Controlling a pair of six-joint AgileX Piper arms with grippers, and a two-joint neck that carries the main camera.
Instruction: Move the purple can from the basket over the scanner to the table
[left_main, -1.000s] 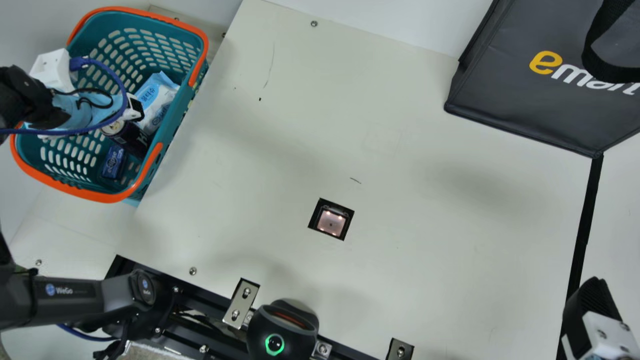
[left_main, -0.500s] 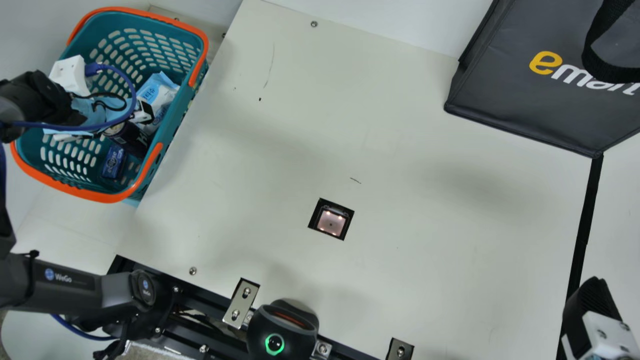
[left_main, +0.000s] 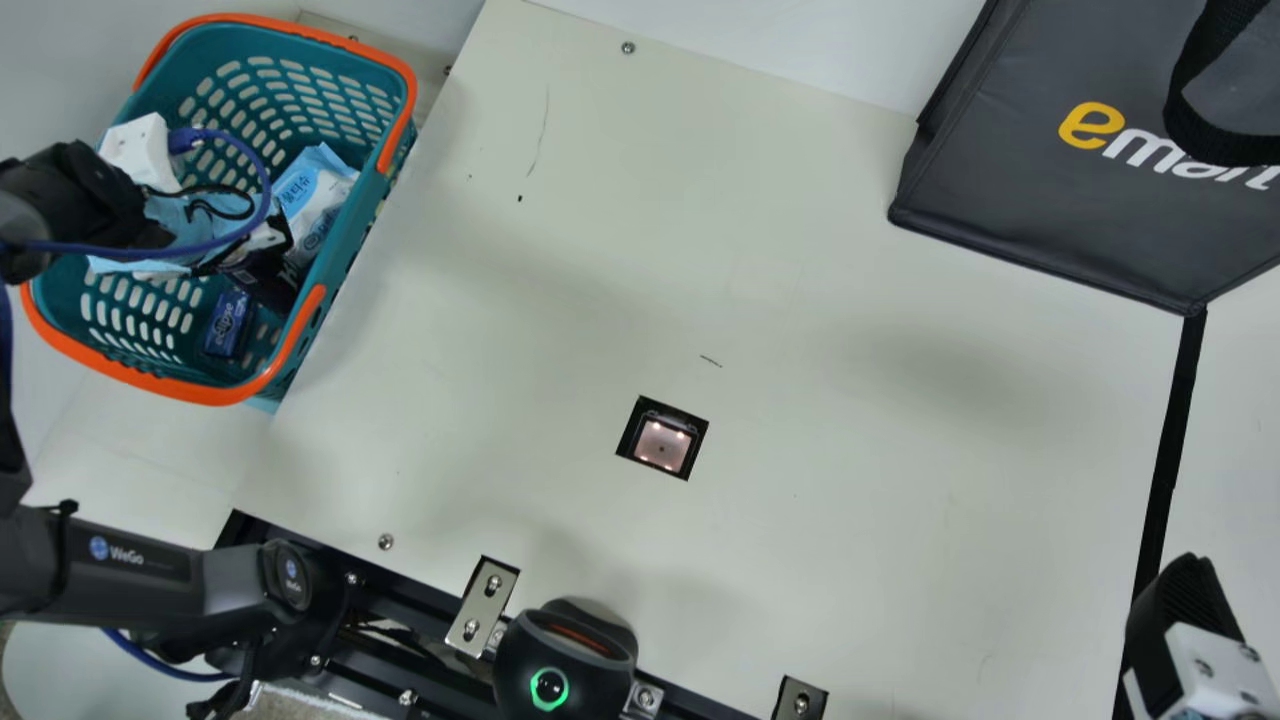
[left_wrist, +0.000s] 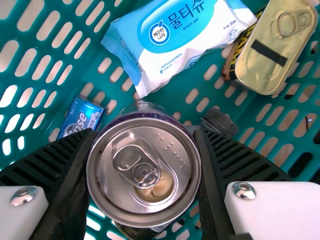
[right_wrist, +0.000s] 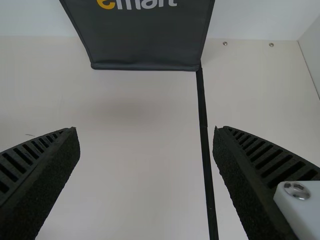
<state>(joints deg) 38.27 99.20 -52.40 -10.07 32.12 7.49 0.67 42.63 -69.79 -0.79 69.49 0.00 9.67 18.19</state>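
Note:
My left gripper (left_main: 240, 258) is down inside the teal basket (left_main: 345, 262), its fingers around the upper end of the dark purple can (left_main: 272, 284). In the left wrist view the can (left_wrist: 145, 170) shows its silver lid and purple rim, and both ribbed fingers of the left gripper (left_wrist: 145, 167) press against its sides. The scanner (left_main: 661, 445) is a lit square window set in the cream table (left_main: 800, 250). At the main view's lower right is my right gripper (left_main: 1185, 600); in its wrist view the right gripper (right_wrist: 145, 150) stands open over bare table.
A wet-wipes pack (left_wrist: 175, 37), a small blue box (left_wrist: 82, 116) and a gold-lidded tin (left_wrist: 275, 45) share the basket with the can. A dark bag (left_main: 1080, 170) stands at the upper right. A black device with a green ring (left_main: 565, 660) sits at the table's near edge.
The left arm has moved down in the basket, mostly in the earlier half second. Since then its fingers have shut on the can. The right gripper has kept still.

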